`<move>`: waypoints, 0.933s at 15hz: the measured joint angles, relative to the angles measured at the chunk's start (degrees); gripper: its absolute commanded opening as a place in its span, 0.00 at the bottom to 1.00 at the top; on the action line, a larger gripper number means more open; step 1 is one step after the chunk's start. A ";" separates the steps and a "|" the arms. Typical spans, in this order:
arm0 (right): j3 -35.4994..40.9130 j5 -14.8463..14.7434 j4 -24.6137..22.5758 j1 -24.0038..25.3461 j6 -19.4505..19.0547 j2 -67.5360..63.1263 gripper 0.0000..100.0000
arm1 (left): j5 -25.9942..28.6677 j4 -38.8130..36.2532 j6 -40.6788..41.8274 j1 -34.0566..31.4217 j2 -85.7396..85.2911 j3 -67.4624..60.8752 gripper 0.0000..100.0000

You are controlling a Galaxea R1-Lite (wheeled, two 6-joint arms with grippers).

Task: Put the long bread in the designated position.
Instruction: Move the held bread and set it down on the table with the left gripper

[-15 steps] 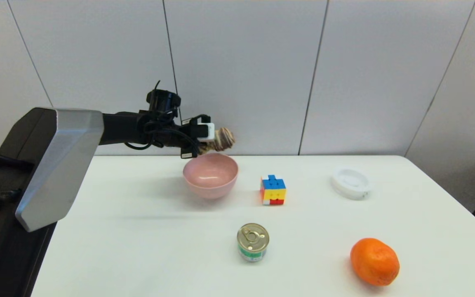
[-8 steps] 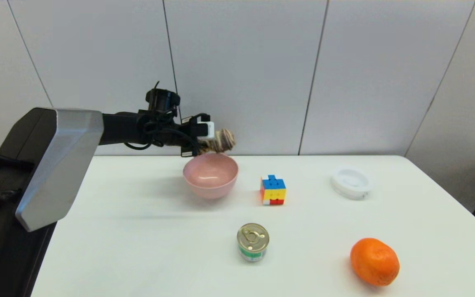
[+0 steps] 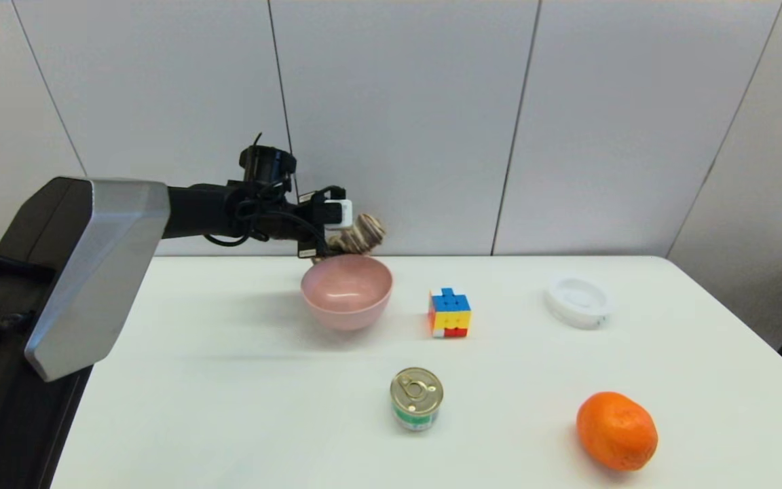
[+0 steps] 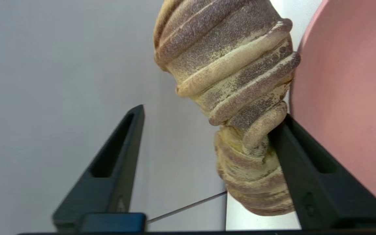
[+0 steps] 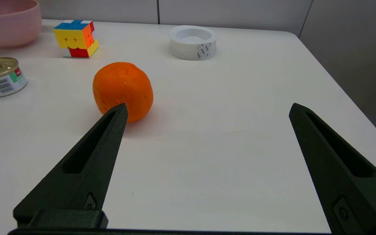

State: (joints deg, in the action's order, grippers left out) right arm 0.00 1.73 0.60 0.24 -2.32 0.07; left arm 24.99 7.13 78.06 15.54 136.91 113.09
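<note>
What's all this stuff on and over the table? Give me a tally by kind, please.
Food: 3 (long bread, orange, tin can)
Dishes: 1 (pink bowl)
Toys: 1 (colour cube)
Tape: 1 (white tape roll)
Total: 6

Long bread (image 4: 237, 85), ridged, striped dark brown and cream, bent, resting against one finger of open left gripper (image 4: 207, 112).
</note>
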 measured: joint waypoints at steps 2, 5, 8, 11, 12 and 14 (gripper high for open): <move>0.00 -0.02 0.02 0.00 0.01 0.00 1.00 | 0.00 0.02 0.00 0.00 -0.04 0.02 1.00; 0.00 -0.02 0.00 0.00 0.01 0.00 1.00 | -0.02 0.04 0.00 0.00 -0.06 0.02 1.00; 0.00 0.00 0.00 0.00 0.01 0.00 1.00 | 0.00 -0.02 0.00 0.02 -0.17 0.02 1.00; 0.00 0.00 0.02 0.00 0.01 0.00 1.00 | 0.06 -0.11 0.00 0.02 -0.37 0.48 1.00; 0.00 0.00 0.02 -0.02 0.04 0.00 1.00 | 0.09 -0.16 -0.02 0.00 -0.54 0.57 1.00; 0.00 0.00 0.02 -0.02 0.01 0.00 1.00 | 0.09 -0.16 -0.39 -0.06 -0.89 0.59 1.00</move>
State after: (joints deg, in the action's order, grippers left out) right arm 0.00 1.73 0.62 0.22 -2.30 0.07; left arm 25.08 6.97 77.67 15.48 136.02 113.68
